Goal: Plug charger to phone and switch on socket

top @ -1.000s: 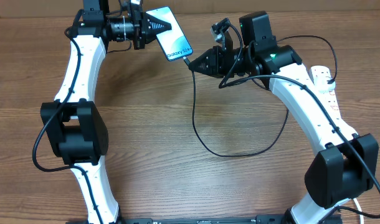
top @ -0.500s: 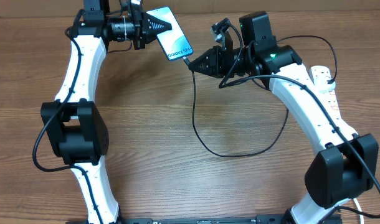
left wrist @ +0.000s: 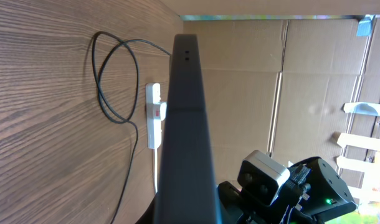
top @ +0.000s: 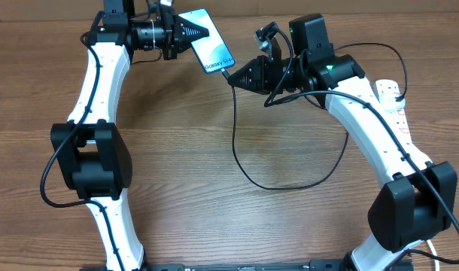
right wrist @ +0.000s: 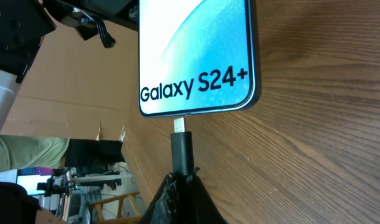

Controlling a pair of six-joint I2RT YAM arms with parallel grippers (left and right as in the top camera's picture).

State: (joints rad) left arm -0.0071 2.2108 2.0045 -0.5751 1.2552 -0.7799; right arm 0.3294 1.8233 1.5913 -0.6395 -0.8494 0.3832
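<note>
Left gripper [top: 192, 31] is clamped on the phone [top: 208, 51] by its top end. It holds the phone apparently clear of the desk [top: 214, 226], screen up, port end aimed at the right gripper [top: 237, 75]. That gives a braced target for insertion.

Right gripper is closed on the charger [top: 235, 150] at its connector [right wrist: 182, 149], right at the phone's bottom edge and lined up with the port. In the right wrist view a sliver of bare metal shows between connector body and phone edge, so it is likely not fully seated. It probably needs a straight push along the phone's long axis, no side load.

Below the phone the charger cable loops slack on the desk, so no tension fights the insertion.

Socket [top: 393, 102] lies well right of the phone, near the desk edge. Can't tell whether the plug is in it or how the switch stands. Switch step looks undone; both grippers are occupied.
</note>
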